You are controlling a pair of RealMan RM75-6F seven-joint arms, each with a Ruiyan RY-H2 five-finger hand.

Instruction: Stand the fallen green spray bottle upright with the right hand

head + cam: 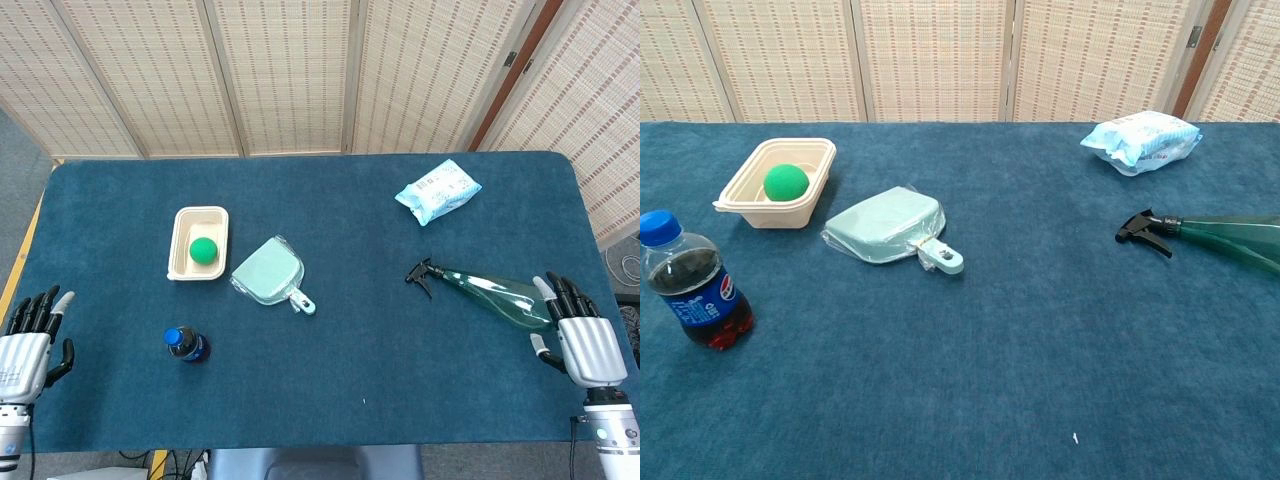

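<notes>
The green spray bottle (492, 295) lies on its side at the right of the blue table, its black nozzle pointing left; the chest view shows the same green spray bottle (1215, 236) running off the right edge. My right hand (583, 338) hovers just right of the bottle's base with its fingers spread, fingertips close to the base, holding nothing. Whether it touches the bottle is unclear. My left hand (30, 335) hovers open at the table's left front corner, far from the bottle. Neither hand shows in the chest view.
A cream tray (180, 262) holding a green ball (204, 249) stands left of centre. A pale green dustpan (270, 272) lies beside it. A small cola bottle (186, 344) stands upright at the front left. A white-blue wipes pack (437, 190) lies at the back right.
</notes>
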